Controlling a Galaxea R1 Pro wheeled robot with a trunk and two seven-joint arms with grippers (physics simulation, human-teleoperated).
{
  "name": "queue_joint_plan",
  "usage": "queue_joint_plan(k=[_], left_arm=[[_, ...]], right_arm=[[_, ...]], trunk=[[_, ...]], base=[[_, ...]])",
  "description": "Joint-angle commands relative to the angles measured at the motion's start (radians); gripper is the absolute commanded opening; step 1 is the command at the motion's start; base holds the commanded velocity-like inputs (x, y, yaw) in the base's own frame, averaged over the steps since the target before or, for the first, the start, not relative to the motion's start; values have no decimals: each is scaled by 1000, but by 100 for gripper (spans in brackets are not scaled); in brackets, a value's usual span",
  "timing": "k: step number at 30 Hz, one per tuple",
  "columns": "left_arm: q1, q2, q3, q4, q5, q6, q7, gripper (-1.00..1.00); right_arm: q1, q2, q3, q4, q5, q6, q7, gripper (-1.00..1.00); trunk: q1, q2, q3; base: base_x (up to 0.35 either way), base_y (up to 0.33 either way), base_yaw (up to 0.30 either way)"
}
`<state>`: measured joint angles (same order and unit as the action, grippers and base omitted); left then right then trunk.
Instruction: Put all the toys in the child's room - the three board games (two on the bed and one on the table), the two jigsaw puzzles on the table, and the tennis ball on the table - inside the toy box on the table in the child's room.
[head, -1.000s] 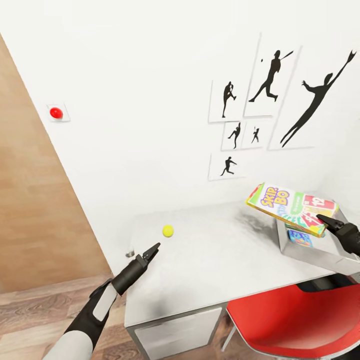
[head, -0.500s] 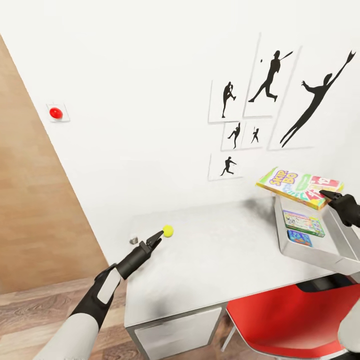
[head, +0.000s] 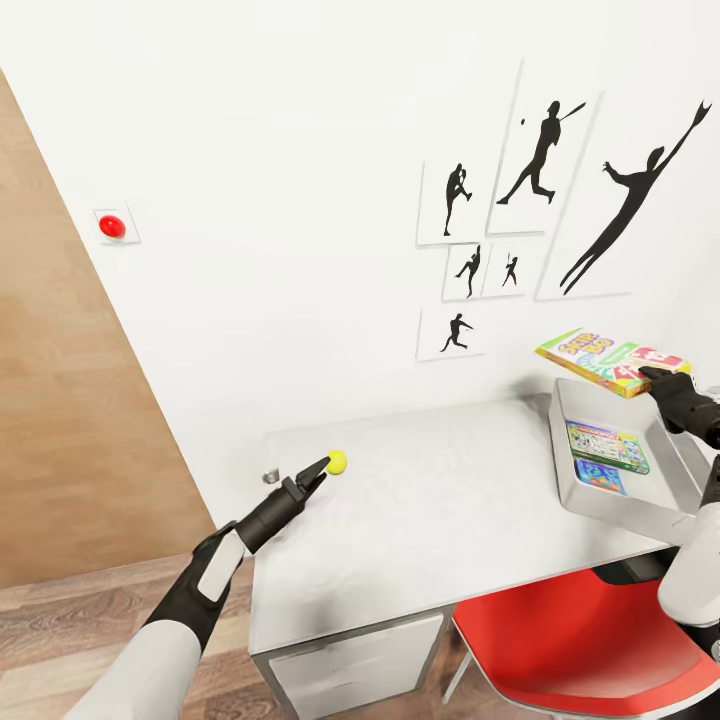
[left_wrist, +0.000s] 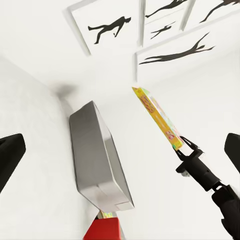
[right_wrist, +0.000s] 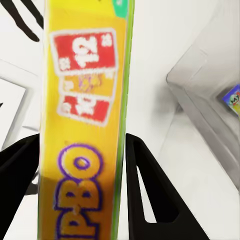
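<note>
The small yellow-green tennis ball (head: 336, 461) lies on the light grey table (head: 430, 530). My left gripper (head: 316, 471) is right beside the ball, and its fingers (left_wrist: 11, 155) stand wide open in the left wrist view. My right gripper (head: 655, 376) is shut on the yellow-green and red board game (head: 610, 359), held nearly flat in the air over the far end of the toy box (head: 562, 455). In that grey bin lie a white-green board game (head: 607, 445) and a blue one (head: 599, 476). The held game (right_wrist: 82, 125) sits between the right fingers (right_wrist: 145, 190).
A red chair (head: 590, 640) stands under the table's front edge, below the toy box. Black silhouette pictures (head: 545, 200) hang on the white wall behind. A red button (head: 112, 226) is on the wall at left, beside a wood panel (head: 60, 400). A small grey object (head: 270, 477) sits near the table's left edge.
My right gripper has carried the board game up and back toward the wall, uncovering the games in the toy box. My left gripper has moved forward until its tip reached the ball.
</note>
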<state>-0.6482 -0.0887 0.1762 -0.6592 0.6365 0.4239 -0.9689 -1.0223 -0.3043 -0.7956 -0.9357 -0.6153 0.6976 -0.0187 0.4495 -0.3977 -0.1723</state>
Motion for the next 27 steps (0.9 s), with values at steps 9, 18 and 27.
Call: queue_joint_plan(k=[9, 18, 27], left_arm=[[-2, -4, -19, 0, 6, 20, 0, 100], [-2, -5, -25, 0, 7, 22, 2, 100], [-2, -5, -27, 0, 8, 22, 4, 100]], right_arm=[[-28, 1, -4, 88, -23, -41, -71, -100], [-35, -2, -5, 120, -60, -52, -126, -100], [-38, -3, -5, 163, -94, -71, -142, -100]], trunk=[[1, -2, 0], [1, -2, 4], [1, -2, 8]], base=[[0, 0, -106], [0, 0, -234], [0, 0, -266]])
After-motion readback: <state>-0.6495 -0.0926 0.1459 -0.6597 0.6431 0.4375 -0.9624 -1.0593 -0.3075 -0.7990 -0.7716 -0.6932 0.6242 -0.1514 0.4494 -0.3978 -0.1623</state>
